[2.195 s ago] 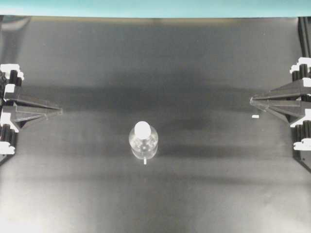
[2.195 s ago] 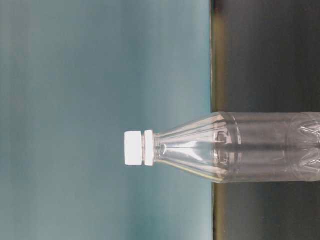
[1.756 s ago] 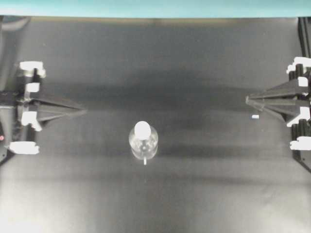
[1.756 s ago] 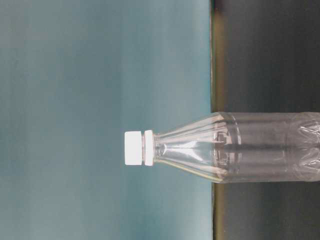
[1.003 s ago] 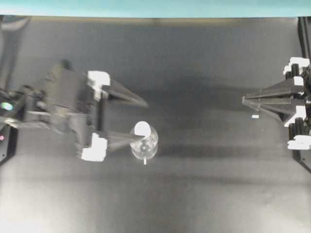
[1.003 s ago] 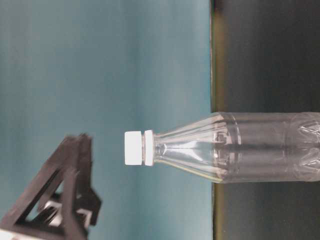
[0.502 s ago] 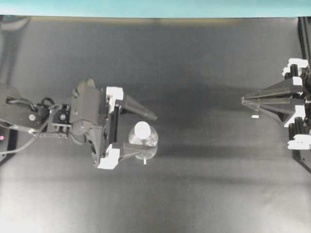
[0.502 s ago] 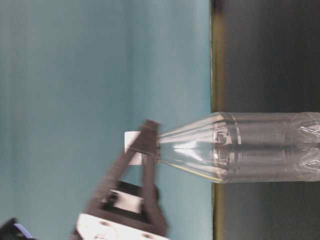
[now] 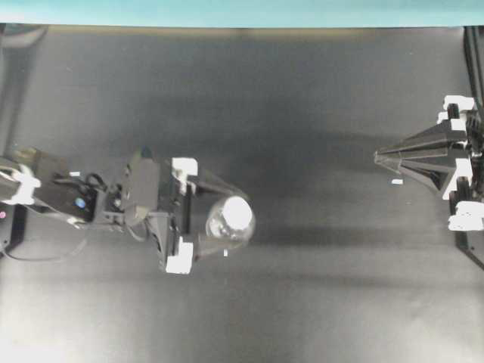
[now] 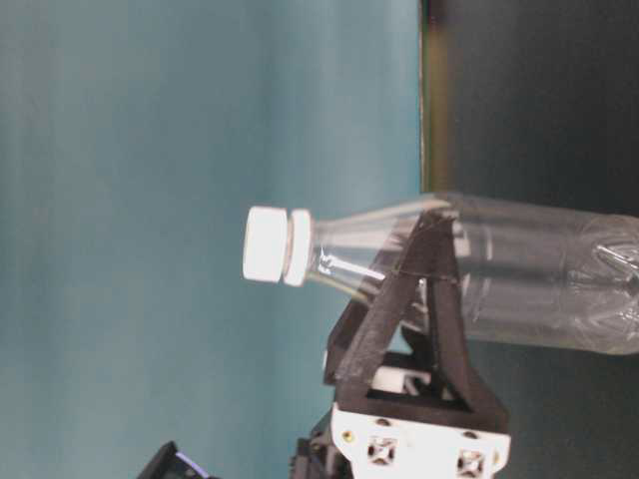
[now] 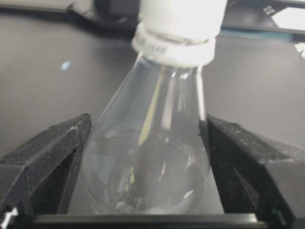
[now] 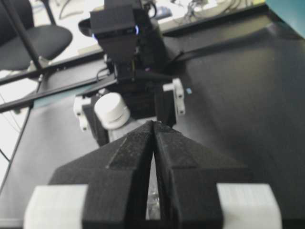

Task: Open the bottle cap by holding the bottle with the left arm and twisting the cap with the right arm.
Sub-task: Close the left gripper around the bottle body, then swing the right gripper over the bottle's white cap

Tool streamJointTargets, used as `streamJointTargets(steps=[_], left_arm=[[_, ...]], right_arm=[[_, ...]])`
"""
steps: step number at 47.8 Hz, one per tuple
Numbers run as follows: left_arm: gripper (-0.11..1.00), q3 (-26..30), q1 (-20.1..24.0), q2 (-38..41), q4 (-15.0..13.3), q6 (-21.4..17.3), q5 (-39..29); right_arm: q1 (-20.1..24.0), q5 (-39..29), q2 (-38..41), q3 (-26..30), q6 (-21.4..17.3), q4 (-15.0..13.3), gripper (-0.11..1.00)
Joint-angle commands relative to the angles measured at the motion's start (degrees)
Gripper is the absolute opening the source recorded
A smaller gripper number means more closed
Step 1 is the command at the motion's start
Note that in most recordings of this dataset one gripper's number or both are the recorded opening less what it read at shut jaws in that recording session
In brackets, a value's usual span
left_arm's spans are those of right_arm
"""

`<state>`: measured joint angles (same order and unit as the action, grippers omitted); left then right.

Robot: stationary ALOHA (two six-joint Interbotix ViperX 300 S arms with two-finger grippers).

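Observation:
The clear bottle (image 9: 224, 225) stands tilted on the black table, and its white bottle cap (image 9: 237, 212) leans toward the right. My left gripper (image 9: 231, 220) is open, with one finger on each side of the bottle's body. In the left wrist view the bottle (image 11: 147, 164) fills the gap between the black fingers (image 11: 52, 152), under the cap (image 11: 181, 19). From table level a finger (image 10: 424, 299) crosses the bottle's shoulder (image 10: 529, 284), behind the cap (image 10: 265, 257). My right gripper (image 9: 376, 157) is shut and empty at the right edge, far from the bottle. Its own view shows the closed tips (image 12: 153, 125) pointing at the cap (image 12: 112, 109).
A small white scrap (image 9: 397, 181) lies on the black table (image 9: 302, 302) just under the right gripper's tip. A teal wall (image 9: 242, 11) borders the far edge. An office chair (image 12: 38, 40) stands beyond the table.
The left arm swung in from the left edge with wide jaws and came down round the bottle. The bottle, upright before, now leans with its cap shifted right. The right gripper barely moved.

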<state>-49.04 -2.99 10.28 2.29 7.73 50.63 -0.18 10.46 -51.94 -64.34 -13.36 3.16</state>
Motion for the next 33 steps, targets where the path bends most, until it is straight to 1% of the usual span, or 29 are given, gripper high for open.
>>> streamJointTargets(steps=[1,10,17,33], left_arm=[[0.94,0.6,-0.6,1.6,0.2,0.2,-0.4],[0.94,-0.1,-0.6,3.1,0.3,0.2,-1.9],[0.97,-0.9,-0.4,3.0,0.2,0.2,-3.9],[0.98,-0.8,-0.3,4.6,0.3,0.3,-4.0]], right_arm=[[-1.1,0.2,0.4,1.4,-0.9,0.2,0.00],[-1.1,0.3,0.4,1.6,-1.1,0.2,0.00],[-1.0,0.1,0.4,1.7,-1.1,0.2,0.00],[-1.0,0.0,0.4,1.7,-1.1,0.2,0.00]])
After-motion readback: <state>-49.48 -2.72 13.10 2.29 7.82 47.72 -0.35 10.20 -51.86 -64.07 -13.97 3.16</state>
